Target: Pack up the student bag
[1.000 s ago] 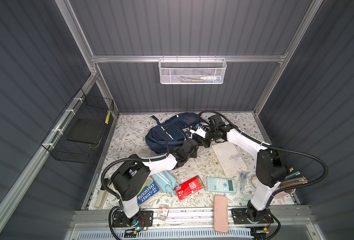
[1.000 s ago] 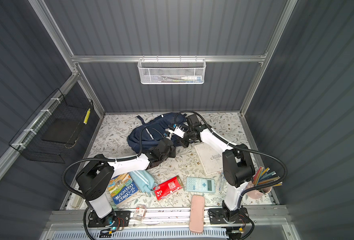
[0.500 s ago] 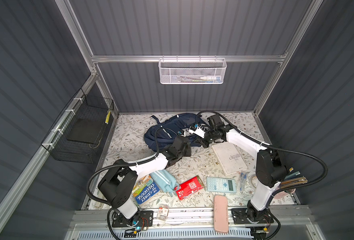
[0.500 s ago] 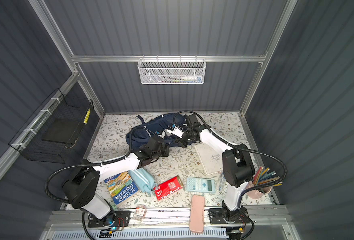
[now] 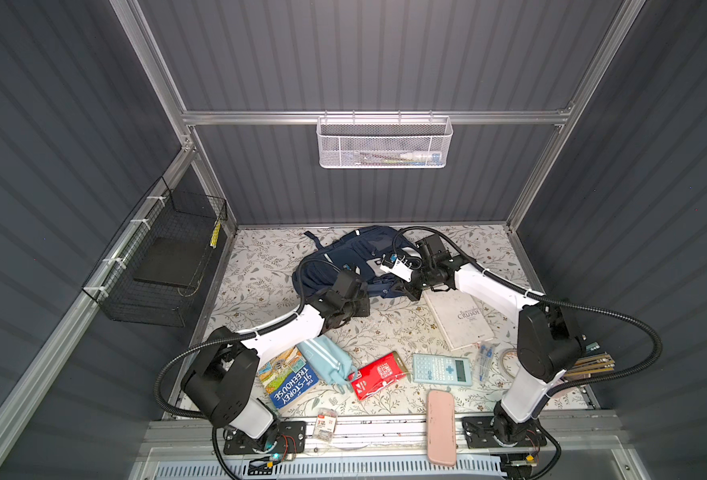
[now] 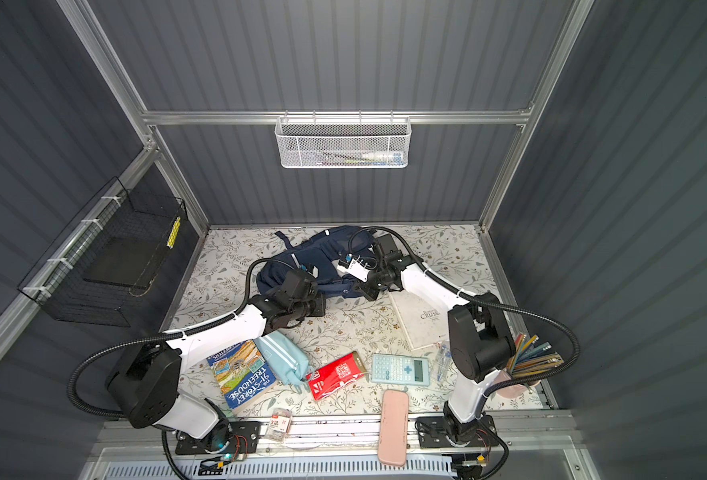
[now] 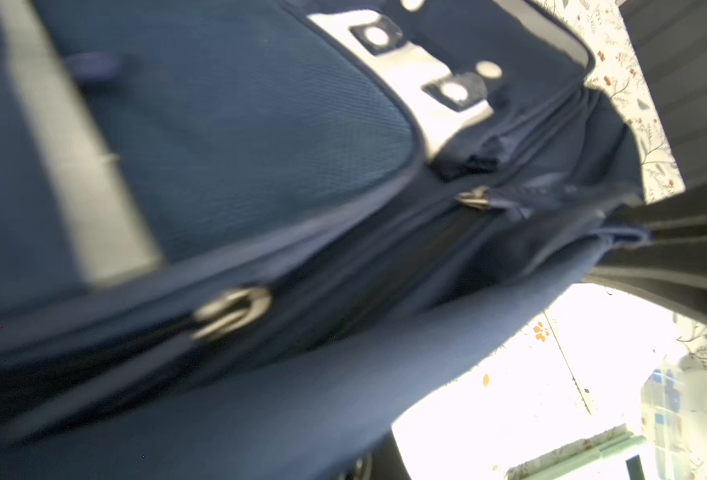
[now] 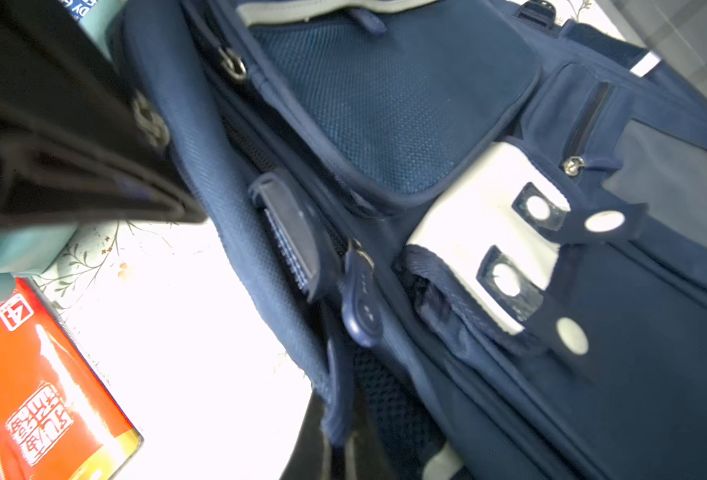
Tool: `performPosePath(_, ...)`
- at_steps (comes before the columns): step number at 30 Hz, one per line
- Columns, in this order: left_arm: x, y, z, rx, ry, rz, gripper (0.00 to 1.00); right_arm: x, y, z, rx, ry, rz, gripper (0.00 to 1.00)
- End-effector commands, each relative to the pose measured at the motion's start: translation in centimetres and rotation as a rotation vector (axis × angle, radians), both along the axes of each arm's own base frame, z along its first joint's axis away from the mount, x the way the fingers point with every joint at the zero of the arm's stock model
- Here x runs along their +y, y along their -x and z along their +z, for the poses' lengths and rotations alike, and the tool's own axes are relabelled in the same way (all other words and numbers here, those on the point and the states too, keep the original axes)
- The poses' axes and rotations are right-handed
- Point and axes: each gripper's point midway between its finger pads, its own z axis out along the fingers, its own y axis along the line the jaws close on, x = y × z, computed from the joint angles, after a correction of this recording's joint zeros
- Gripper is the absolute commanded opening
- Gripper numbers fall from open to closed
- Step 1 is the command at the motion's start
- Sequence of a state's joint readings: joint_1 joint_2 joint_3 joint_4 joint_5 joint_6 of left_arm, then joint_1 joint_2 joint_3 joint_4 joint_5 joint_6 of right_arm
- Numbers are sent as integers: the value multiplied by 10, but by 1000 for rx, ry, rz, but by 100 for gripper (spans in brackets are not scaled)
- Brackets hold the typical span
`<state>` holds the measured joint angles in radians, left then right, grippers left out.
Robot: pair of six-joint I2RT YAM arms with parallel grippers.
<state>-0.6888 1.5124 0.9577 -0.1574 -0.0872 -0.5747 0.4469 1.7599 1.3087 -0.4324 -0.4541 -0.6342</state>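
1. Down at the front rail, a pink case (image 5: pixel 441 428) is lying lengthwise. A small clear box (image 5: pixel 326 423) is sitting on the rail to its left.
2. On the floral worktop (image 5: pixel 260 270), a loose row is lying across the near edge. It runs from a Treehouse book (image 5: pixel 291 384) to a light blue pouch (image 5: pixel 328 361) just beside it, then a red packet (image 5: pixel 378 375), a calculator (image 5: pixel 442 369) and some clear pens (image 5: pixel 484 360).
3. Behind those, a white Crusoe book (image 5: pixel 464 322) is lying beside the right arm. A cup of coloured pencils (image 6: pixel 528 361) is standing at the worktop's right edge.
4. The left hand (image 5: pixel 366 301) is pulling a zip pull at the near edge of the student bag (image 5: pixel 360 249).
5. The right hand (image 5: pixel 410 293) is sitting at the bag's right near corner with its fingers together. A navy strip of the bag is running into them, but the pinch itself is hidden. A zip pull (image 8: pixel 360 299) is dangling close by.
6. The bag is lying at the back middle of the worktop, front face up, with its white patch (image 8: pixel 480 232) showing.
7. Farthest off, a black wire basket (image 5: pixel 164 266) is hanging on the left wall and a white mesh basket (image 5: pixel 384 143) on the back rail.
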Motion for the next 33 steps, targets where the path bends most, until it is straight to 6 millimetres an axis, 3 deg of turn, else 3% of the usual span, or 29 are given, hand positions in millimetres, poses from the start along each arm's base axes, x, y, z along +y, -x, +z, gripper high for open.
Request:
performPosePath(1, 51, 0, 4, 7, -62, 86, 0, -44, -35, 11, -92, 27, -139, 0)
performPosePath(3, 60, 3, 7, -9, -86, 71, 0, -49, -42, 14, -123, 26, -125, 0)
performPosePath(6, 56, 8, 11, -17, -72, 31, 0, -46, -43, 18, -169, 33, -87, 0)
performPosePath(9, 61, 10, 9, -11, -97, 35, 0, -64, -59, 15, -248, 74, -159, 2)
performPosePath(10, 61, 10, 12, -23, -108, 47, 0, -71, -64, 13, -251, 84, -197, 18)
performPosePath(11, 48, 14, 17, -43, -94, 14, 0, -71, -60, 12, -225, 77, -194, 27)
performPosePath(14, 3, 21, 22, -21, -20, -82, 0, -34, -28, 25, -271, -2, -62, 43)
performPosePath(16, -10, 21, 22, -10, 42, -100, 0, -8, -2, 32, -369, -63, 24, 53)
performPosePath(18, -19, 21, 23, -8, 105, -113, 0, 14, 21, 38, -406, -146, 93, 57)
performPosePath(21, -33, 24, 26, 21, 173, -146, 0, 38, 30, 35, -419, -153, 121, 57)
performPosePath(24, -32, 24, 32, 12, 184, -136, 0, 51, 27, 23, -368, -149, 138, 50)
performPosePath(28, -19, 25, 40, -6, 137, -115, 0, 49, 20, 3, -317, -87, 133, 35)
performPosePath(29, -15, 26, 39, 0, 125, -112, 0, 47, 21, -2, -310, -76, 144, 27)
performPosePath(31, -5, 26, 36, 17, 121, -98, 0, 43, 24, -7, -294, -53, 157, 0)
performPosePath(33, 6, 25, 29, 41, 127, -80, 0, 36, 26, -11, -290, -33, 165, 0)
